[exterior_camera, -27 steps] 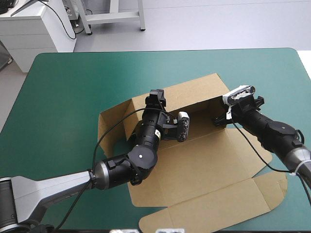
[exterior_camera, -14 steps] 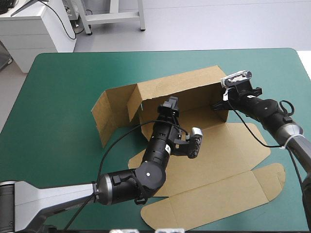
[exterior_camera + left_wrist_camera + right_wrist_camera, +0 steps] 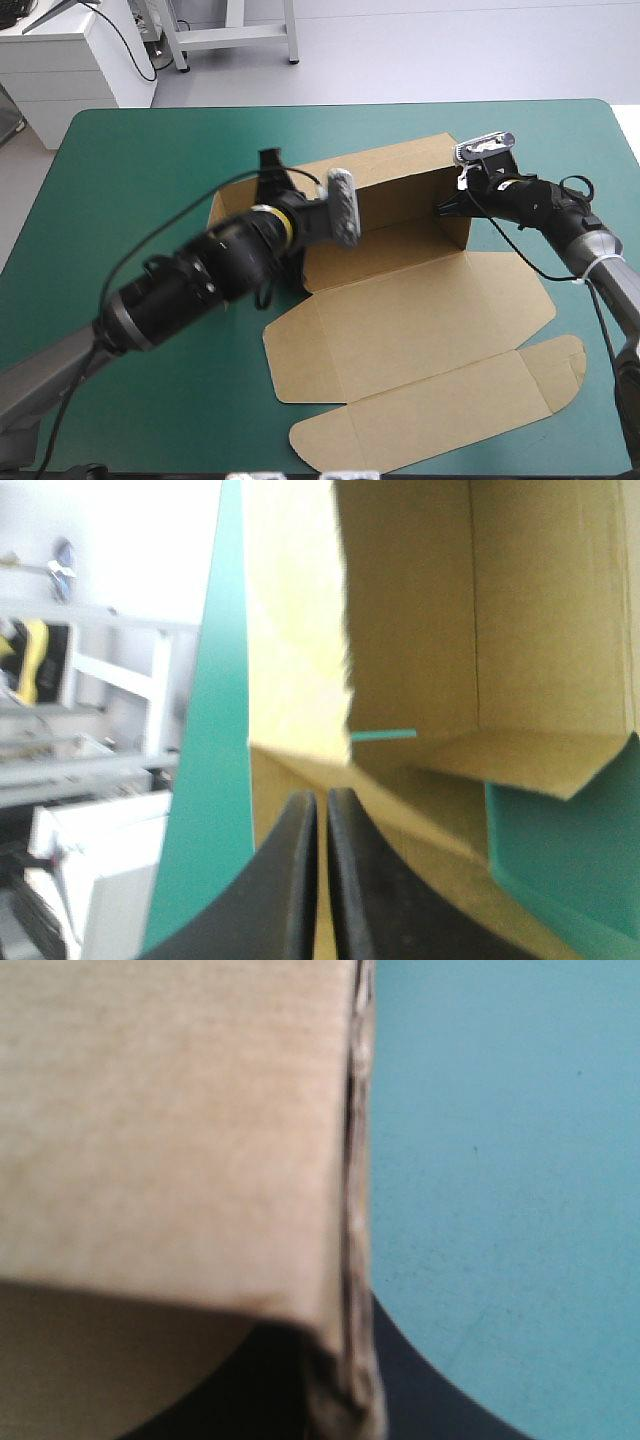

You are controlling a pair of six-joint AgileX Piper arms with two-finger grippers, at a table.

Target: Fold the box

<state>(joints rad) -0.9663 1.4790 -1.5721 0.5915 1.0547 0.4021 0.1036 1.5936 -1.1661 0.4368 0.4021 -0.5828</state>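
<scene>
Progress partial: box (image 3: 400, 330) back wall stands; side walls untucked, front panels flat on teal-green cover (image 3: 130, 180). Right gripper (image 3: 447, 208) pinches the wall's end corner between its jaws. Left gripper (image 3: 320, 796) jaws all but together, well above the board, nothing evidently held.

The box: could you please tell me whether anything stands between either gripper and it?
Nothing visible does. The left gripper is over the left end of the raised far wall of the box, its fingers all but shut well above the board. The right gripper grips the corner at the wall's right end.
</scene>
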